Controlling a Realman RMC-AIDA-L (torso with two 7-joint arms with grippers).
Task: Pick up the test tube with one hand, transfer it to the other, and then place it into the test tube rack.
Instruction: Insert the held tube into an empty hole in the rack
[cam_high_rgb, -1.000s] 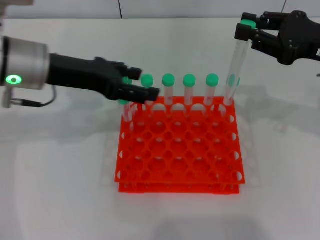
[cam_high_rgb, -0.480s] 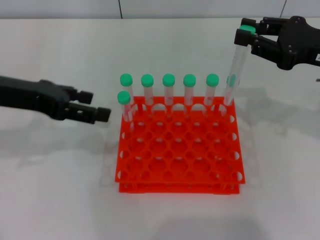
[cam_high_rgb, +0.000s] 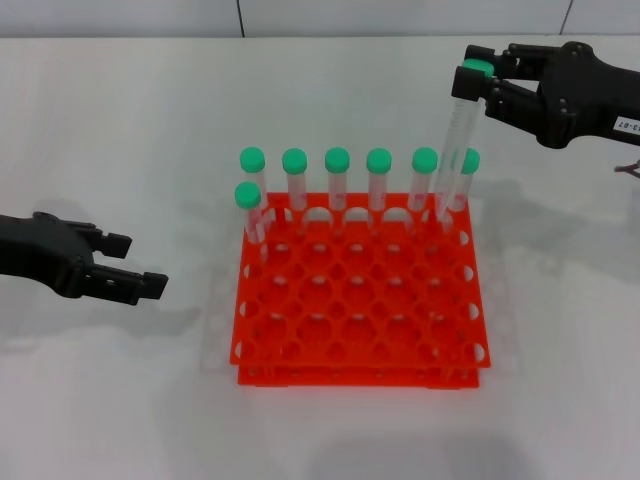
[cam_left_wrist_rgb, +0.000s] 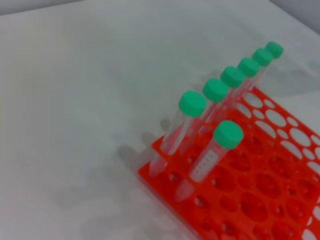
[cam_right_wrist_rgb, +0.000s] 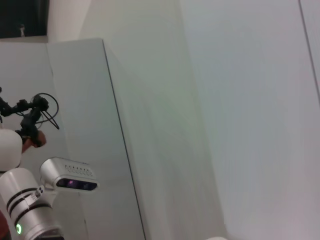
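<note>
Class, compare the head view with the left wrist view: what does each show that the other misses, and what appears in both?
Only the head view shows the right gripper holding the test tube tilted over the rack's far right corner, the left gripper off to the rack's left, and the whole grid of holes. Only the left wrist view gives a close look at the near-corner tube and its printed markings. Both show the test tube rack and the row of green-capped tubes.

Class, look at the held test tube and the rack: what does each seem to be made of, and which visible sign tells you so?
Test tube: clear, likely plastic, since the rack shows through its wall; its green cap is opaque and matte. Test tube rack: bright orange-red, apparently moulded plastic, with an even colour, a slight sheen and uniform round holes.
</note>
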